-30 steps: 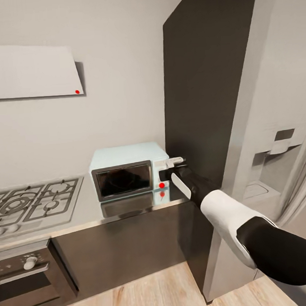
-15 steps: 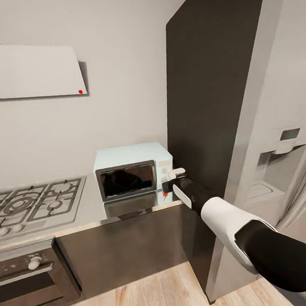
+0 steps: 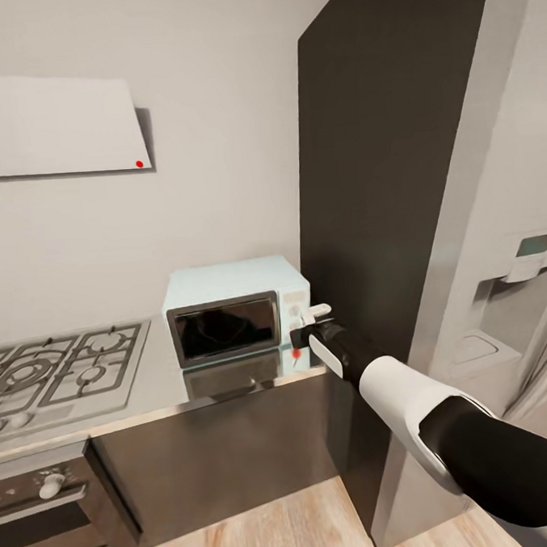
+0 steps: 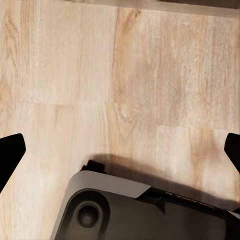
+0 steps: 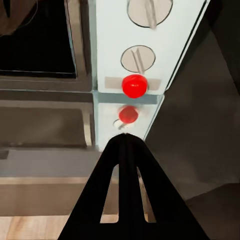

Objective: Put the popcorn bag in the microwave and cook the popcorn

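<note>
Pointing at the microwave's red button, right fingers (image 5: pixel 125 145) pressed together, holding nothing.

Their tip sits just before the red button (image 5: pixel 134 85) below two knobs on the microwave (image 3: pixel 226 286), door shut, on the grey tabletop (image 3: pixel 162 377) between gas hob (image 3: pixel 57 369) and dark tall panel (image 3: pixel 363 155). Left fingers (image 4: pixel 10 155) spread wide over wood floor (image 4: pixel 120 75).

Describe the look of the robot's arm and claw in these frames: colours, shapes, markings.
In the head view the right arm has a glossy black upper segment, a rounded white forearm shell, then a black wrist with a white side plate. Its right claw is black, two flat tapering fingers meeting at a point, each with a slot. The left claw's fingertips are black too. No cables show.
</note>
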Robot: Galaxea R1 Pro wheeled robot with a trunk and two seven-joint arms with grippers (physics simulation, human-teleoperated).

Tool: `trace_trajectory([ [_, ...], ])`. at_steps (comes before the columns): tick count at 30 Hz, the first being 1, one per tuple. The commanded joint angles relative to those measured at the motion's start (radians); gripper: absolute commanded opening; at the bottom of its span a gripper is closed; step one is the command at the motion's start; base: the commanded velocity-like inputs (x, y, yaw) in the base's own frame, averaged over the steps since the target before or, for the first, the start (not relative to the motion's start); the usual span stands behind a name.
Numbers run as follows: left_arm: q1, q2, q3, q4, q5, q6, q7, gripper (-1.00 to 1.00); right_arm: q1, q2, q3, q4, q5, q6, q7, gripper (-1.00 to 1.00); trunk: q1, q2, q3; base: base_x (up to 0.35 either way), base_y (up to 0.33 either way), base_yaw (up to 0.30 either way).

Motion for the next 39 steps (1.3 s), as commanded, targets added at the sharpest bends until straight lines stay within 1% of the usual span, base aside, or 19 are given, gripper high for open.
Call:
trace_trajectory([
  [1,-0.001,-0.001,0.003,0.000,0.002,-0.002,-0.001,1.00,-0.001,0.000,0.007,0.000,-0.010,-0.011,-0.008,-1.00,0.001,-0.002,-0.002,0.088,0.000,0.000],
  [6,-0.001,-0.002,0.002,0.000,0.002,-0.002,-0.001,1.00,-0.002,0.000,0.008,0.010,-0.010,-0.026,-0.008,-1.00,0.001,-0.002,-0.002,0.025,0.000,0.000],
  [11,-0.001,-0.002,0.001,0.000,0.002,-0.002,-0.001,1.00,-0.004,0.000,0.006,0.070,-0.011,-0.121,-0.008,-1.00,0.001,-0.002,-0.002,0.001,0.000,0.000],
  [14,-0.001,-0.002,0.001,0.000,0.002,-0.002,-0.001,1.00,-0.004,0.000,0.006,0.099,-0.011,-0.162,-0.008,-1.00,0.001,-0.002,-0.002,0.000,0.000,0.000],
  [16,-0.001,-0.002,0.000,0.000,0.001,-0.002,-0.001,1.00,-0.004,0.000,0.005,0.106,-0.011,-0.170,-0.008,-1.00,0.001,-0.002,-0.002,0.000,0.000,0.000],
  [20,-0.001,-0.003,-0.003,0.000,-0.005,-0.002,-0.001,1.00,-0.009,0.000,0.005,0.110,-0.010,-0.153,-0.008,-1.00,0.001,-0.002,-0.002,0.000,0.000,0.000],
  [24,-0.001,-0.003,-0.004,0.000,-0.006,-0.002,-0.001,1.00,-0.005,0.000,0.011,0.111,-0.008,-0.166,-0.008,-1.00,0.001,-0.002,-0.002,0.008,0.000,0.000],
  [28,-0.001,-0.003,-0.005,0.000,-0.007,-0.002,-0.001,1.00,0.013,0.000,0.019,0.110,-0.009,-0.198,-0.004,-1.00,0.001,-0.002,-0.002,0.246,0.000,0.000],
  [33,-0.001,-0.003,-0.006,0.000,-0.007,-0.003,-0.002,1.00,0.028,0.000,0.020,0.110,-0.010,-0.214,0.000,-1.00,0.001,-0.002,-0.002,0.288,0.000,0.000],
  [39,-0.001,-0.003,-0.004,0.000,-0.006,-0.023,-0.002,1.00,0.052,0.000,0.020,0.110,-0.010,-0.230,0.000,-1.00,0.001,-0.002,-0.002,0.032,0.000,0.000],
])
